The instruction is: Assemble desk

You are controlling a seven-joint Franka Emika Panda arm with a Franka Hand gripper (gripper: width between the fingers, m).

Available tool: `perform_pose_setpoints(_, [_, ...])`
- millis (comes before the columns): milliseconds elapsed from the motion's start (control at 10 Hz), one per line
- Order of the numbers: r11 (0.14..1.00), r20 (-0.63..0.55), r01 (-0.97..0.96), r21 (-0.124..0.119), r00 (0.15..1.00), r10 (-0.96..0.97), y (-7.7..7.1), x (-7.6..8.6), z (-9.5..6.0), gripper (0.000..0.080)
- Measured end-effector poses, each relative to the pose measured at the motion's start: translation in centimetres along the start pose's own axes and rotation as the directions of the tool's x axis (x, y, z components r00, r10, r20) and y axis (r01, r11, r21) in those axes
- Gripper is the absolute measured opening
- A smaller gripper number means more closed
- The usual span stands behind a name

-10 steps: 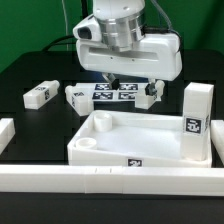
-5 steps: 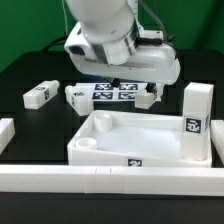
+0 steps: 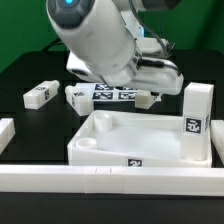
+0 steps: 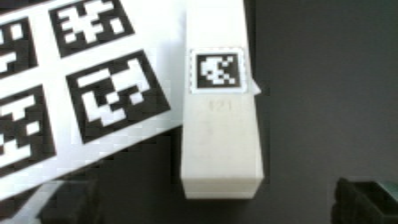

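The white desk top (image 3: 140,135), a tray with a raised rim and round corner sockets, lies in front in the exterior view. One square white leg (image 3: 196,122) stands upright at its right corner. A loose leg (image 3: 148,98) lies to the right of the marker board (image 3: 112,94), under my arm (image 3: 100,40). In the wrist view this tagged leg (image 4: 222,100) lies lengthwise between my spread fingers. My gripper (image 4: 214,205) is open and empty above it. Two more legs (image 3: 40,94) (image 3: 76,95) lie left of the marker board.
Long white border rails (image 3: 110,180) run along the front and sides of the black table. The marker board also shows in the wrist view (image 4: 71,80), right beside the leg. The arm's body hides the table's back.
The arm has tilted and swung toward the exterior view's left, while the hand has turned over the leg right of the marker board. The parts have not moved.
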State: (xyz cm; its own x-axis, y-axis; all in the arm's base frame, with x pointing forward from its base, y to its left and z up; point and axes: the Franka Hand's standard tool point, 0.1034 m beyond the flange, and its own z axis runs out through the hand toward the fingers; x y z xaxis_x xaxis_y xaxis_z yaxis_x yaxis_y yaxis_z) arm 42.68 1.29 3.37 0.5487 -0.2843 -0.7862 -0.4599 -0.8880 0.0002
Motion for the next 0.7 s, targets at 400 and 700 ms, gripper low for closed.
perform_pose_setpoints(400, [1.000, 0.048, -0.003, -0.010, 0.999, 0.003, 0.1, 0.5, 1.1, 0.0649])
perform_pose_setpoints(700, [1.000, 0.043, 0.009, -0.013, 0.999, -0.008, 0.0, 0.8, 2.2, 0.0649])
